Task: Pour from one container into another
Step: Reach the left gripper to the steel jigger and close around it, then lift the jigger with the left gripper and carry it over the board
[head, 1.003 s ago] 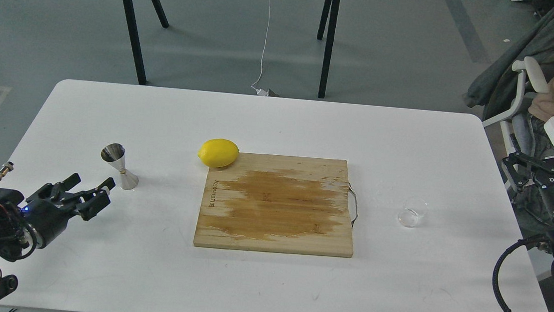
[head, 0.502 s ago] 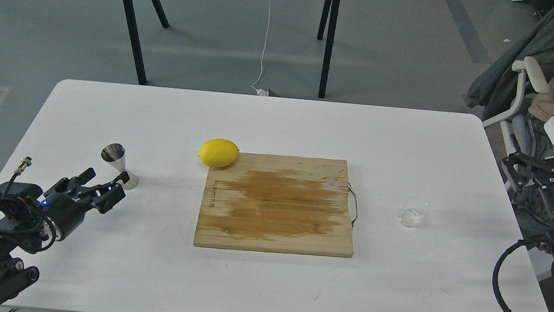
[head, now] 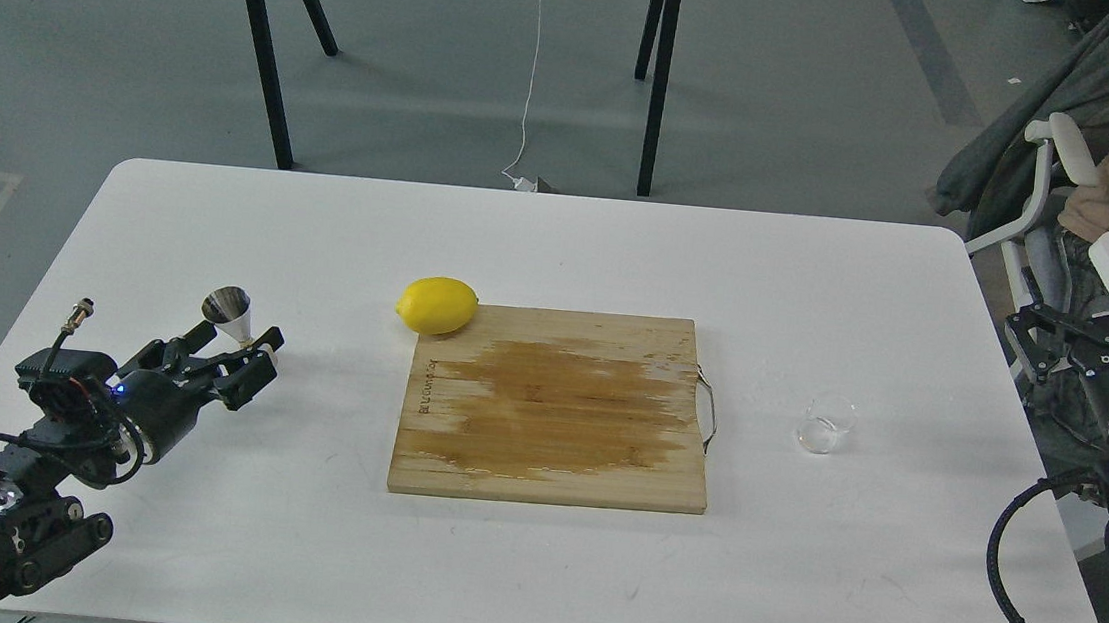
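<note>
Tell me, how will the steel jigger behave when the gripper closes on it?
The jigger looks shiny and smooth, so it may slip. Its narrow waist and small base suggest it tips easily if nudged. The left gripper has its fingers open around its lower half.

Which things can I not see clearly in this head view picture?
- Lower cone of the jigger: hidden behind the left claw; whether the fingers touch it cannot be told.
- Any liquid in the glass cup: too small and too clear to judge.
- Right claw: it lies near the right edge, with its fingers spread; the arm behind it is cut off by the edge.
</note>
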